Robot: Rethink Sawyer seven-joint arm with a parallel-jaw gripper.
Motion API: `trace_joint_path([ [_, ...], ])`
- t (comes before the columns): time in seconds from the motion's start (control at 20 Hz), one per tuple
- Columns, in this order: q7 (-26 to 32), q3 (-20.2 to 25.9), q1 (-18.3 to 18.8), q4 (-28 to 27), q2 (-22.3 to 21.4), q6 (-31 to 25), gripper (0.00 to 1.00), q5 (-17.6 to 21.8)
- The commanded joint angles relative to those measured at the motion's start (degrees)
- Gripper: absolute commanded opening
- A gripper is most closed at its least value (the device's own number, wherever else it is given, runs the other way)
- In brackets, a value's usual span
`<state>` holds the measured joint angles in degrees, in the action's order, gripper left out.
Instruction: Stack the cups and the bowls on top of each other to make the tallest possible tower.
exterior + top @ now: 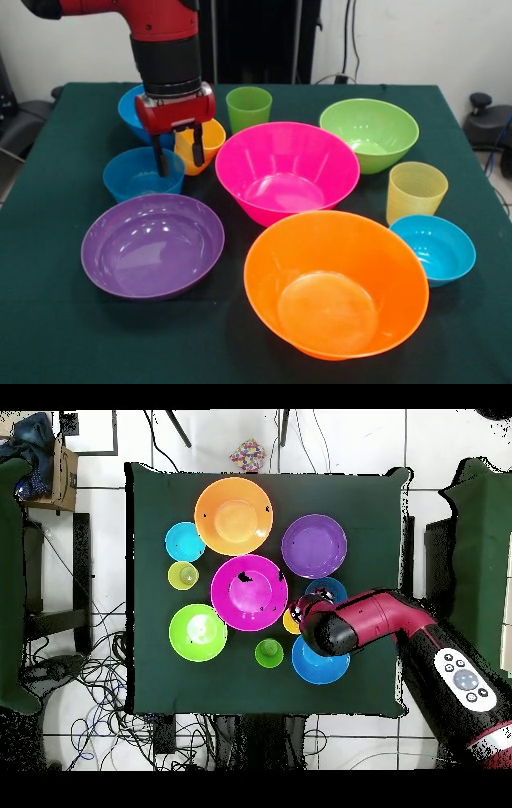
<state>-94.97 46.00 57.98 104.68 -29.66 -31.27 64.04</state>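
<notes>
Gripper (pixel 178 148) open, straddling yellow-orange cup (pixel 201 146) rim

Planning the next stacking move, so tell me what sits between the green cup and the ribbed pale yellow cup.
In the front view, the green bowl sits between the green cup and the ribbed pale yellow cup. The overhead view shows the same.

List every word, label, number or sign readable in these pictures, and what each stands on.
No text can be read.
The arm carries a grey panel with round buttons in the overhead view; any marks on them are too small to read.
The bowls, such as the orange bowl, the cups and the gripper show no print.
</notes>
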Motion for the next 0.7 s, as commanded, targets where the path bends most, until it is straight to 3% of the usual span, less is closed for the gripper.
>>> trace_joint_path([
  [0.05,11.9,-3.6,-1.4,-1.2,4.0,2.2,1.0,5.6],
  [0.7,12.3,-4.1,-1.1,-2.0,5.6,3.2,1.0,7.9],
])
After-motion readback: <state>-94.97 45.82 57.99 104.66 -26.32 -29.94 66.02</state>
